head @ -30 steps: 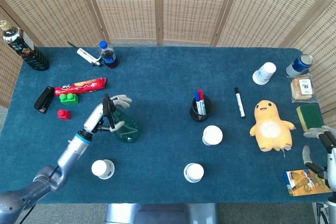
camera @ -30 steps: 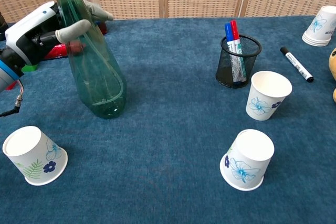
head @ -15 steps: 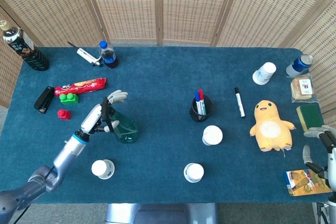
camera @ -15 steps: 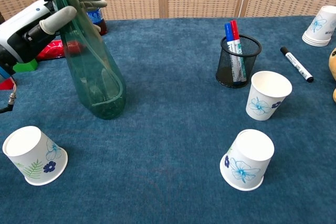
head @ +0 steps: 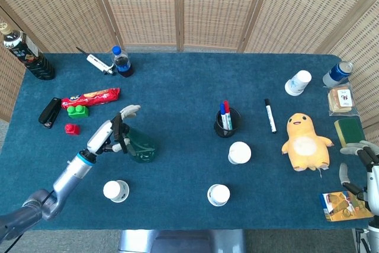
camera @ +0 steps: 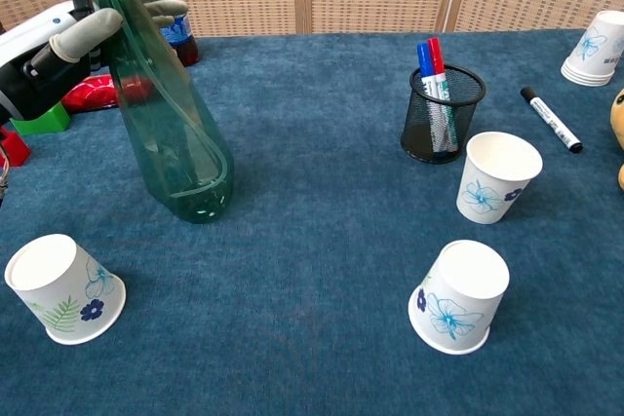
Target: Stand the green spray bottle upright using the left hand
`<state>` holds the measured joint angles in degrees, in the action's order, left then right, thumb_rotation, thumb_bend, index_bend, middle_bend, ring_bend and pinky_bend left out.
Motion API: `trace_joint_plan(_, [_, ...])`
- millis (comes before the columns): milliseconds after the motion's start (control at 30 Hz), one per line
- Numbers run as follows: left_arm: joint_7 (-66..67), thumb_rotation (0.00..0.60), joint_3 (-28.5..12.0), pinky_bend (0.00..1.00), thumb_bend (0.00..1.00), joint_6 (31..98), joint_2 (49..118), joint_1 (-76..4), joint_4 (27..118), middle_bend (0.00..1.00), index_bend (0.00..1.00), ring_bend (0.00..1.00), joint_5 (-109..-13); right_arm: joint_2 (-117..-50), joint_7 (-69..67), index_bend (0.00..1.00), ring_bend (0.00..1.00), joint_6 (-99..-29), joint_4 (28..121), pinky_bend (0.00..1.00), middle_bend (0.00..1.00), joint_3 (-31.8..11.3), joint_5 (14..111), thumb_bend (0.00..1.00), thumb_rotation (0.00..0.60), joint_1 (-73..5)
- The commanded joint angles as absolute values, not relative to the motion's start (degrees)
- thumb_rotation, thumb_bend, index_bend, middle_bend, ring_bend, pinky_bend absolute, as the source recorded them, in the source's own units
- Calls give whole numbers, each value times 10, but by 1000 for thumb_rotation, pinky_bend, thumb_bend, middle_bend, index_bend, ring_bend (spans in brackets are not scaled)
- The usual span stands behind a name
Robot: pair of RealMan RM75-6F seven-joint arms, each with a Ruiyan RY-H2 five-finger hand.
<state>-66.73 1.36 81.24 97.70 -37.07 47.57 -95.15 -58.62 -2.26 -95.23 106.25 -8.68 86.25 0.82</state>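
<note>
Bottle: the green spray bottle (camera: pixel 171 133) stands on its base on the blue table (head: pixel 177 93), left of centre, leaning slightly toward the left hand.
Left hand: the left hand (camera: pixel 73 41) is opening at the bottle's neck, fingers (camera: pixel 146 2) spread and nearly straight.
Right hand: the right hand (head: pixel 358 167) sits at the table's right edge, fingers apart, holding nothing.
Open room: bare cloth lies between the bottle and the pen cup (camera: pixel 444 114); a paper cup (camera: pixel 63 287) lies near the front-left edge.
Crowding: red and green blocks (head: pixel 76 117) sit just behind the left hand.
Change: over the last second the arm has drawn back leftward, and the bottle's top has tipped with it.
</note>
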Motion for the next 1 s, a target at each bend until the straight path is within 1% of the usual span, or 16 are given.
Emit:
trace_joint_plan(33, [-659,182,17,145,334,797,965,-375,492,45,62,0,-952,-586,-23,395,230,-952,1063,278,371,-87,862,515,600,8])
trace_joint_plan(100, [-652,176,17,145,333,789,958,-379,503,38,62,0,-952,-587,-24,395,230,-952,1062,278,371,-86,862,514,600,8])
trace_joint_plan(200, [-641,174,13,188,333,787,950,-384,519,34,59,0,-954,-586,-25,395,230,-953,1062,278,371,-86,861,514,600,9])
trace_joint_plan(267, [-637,171,12,186,333,788,949,-384,523,33,51,0,-955,-586,-26,395,230,-954,1061,278,371,-86,860,514,600,10])
trace_joint_plan(400, [-637,138,13,172,333,789,947,-381,528,26,35,0,-955,-585,-29,394,230,-953,1059,278,371,-86,859,513,600,10])
trace_joint_plan(500, [-637,132,12,156,333,791,944,-381,532,21,27,0,-956,-585,-30,394,232,-952,1058,278,371,-86,859,512,600,9])
trace_joint_plan(733, [-637,116,12,167,332,802,938,-377,540,17,24,0,-960,-587,-32,394,232,-951,1056,278,371,-86,858,515,600,9])
trace_joint_plan(1000, [-633,111,13,163,325,817,920,-364,557,18,23,0,-959,-587,-31,394,232,-943,1056,278,371,-88,858,513,600,3])
